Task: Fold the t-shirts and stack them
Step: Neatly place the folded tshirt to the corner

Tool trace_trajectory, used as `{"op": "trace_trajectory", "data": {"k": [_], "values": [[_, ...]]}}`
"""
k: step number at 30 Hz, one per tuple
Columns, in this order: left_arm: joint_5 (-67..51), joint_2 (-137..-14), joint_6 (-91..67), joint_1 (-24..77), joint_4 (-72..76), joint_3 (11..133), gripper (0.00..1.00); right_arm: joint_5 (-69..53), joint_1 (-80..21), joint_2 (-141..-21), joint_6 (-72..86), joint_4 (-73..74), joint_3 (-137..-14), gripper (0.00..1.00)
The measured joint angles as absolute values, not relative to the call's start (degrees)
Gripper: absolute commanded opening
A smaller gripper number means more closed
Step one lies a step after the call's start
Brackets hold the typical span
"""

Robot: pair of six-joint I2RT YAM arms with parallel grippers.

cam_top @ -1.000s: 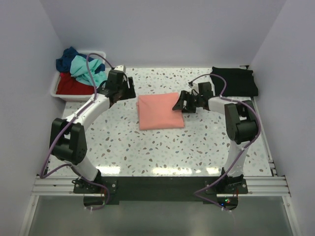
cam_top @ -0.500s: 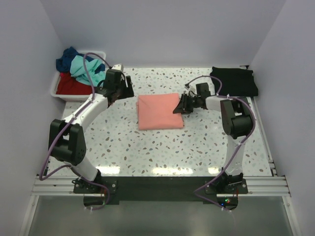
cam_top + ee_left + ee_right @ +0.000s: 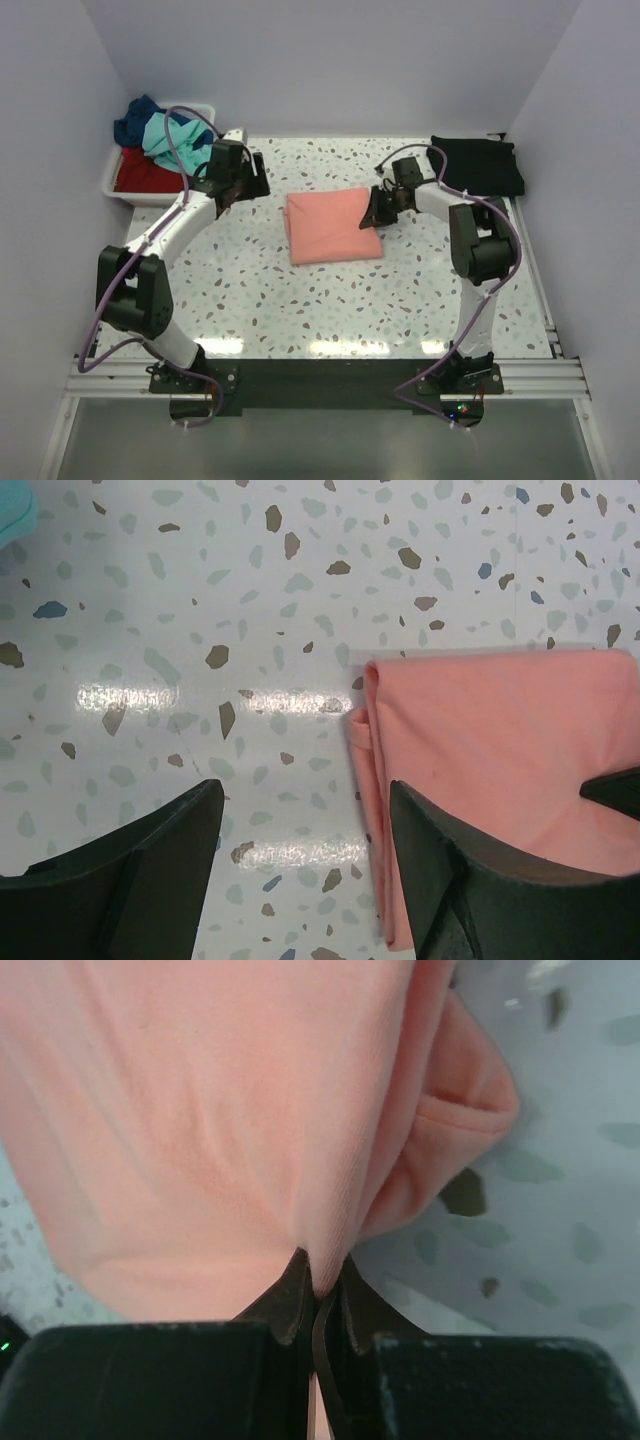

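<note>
Folded salmon-pink t-shirt (image 3: 333,228) lies with its long axis nine-to-three, slightly tilted; right gripper (image 3: 373,213) pinches its three o'clock edge; left gripper (image 3: 243,186) gapes wide at ten o'clock.

Five t-shirts were in view: one salmon-pink t-shirt (image 3: 335,227) mid-table, one black t-shirt (image 3: 480,165) at the far right corner, and seemingly three more heaped at the far left corner, a teal t-shirt (image 3: 188,148), a navy t-shirt (image 3: 133,118) and a red t-shirt (image 3: 145,176), though the tangle left that count unsure. There were one white bin (image 3: 110,184), one table (image 3: 300,300) and two arms, a left arm (image 3: 175,225) and a right arm (image 3: 482,240).
</note>
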State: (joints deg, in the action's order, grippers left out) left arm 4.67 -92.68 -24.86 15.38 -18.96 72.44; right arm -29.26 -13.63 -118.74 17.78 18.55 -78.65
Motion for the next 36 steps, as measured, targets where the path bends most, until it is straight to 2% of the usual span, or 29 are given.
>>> {"op": "trace_trajectory", "data": {"k": [8,13,24,36], "values": [[4.6,-92.2,-24.8,15.4,-19.0,72.4,0.72,-8.2,-13.3,-118.0,13.8,31.3,-91.5,0.0],[4.2,-92.1,-24.9,15.4,-19.0,72.4,0.72,3.9,-12.8,-119.5,11.7,37.1,-104.5,0.0],[2.9,-91.8,-24.8,15.4,-20.0,72.9,0.72,19.5,-8.1,-131.8,10.3,44.1,-130.3,0.0],[2.7,-92.0,-24.4,15.4,-23.2,75.5,0.72,33.9,-5.4,-136.7,9.7,42.2,-133.6,0.0]]}}
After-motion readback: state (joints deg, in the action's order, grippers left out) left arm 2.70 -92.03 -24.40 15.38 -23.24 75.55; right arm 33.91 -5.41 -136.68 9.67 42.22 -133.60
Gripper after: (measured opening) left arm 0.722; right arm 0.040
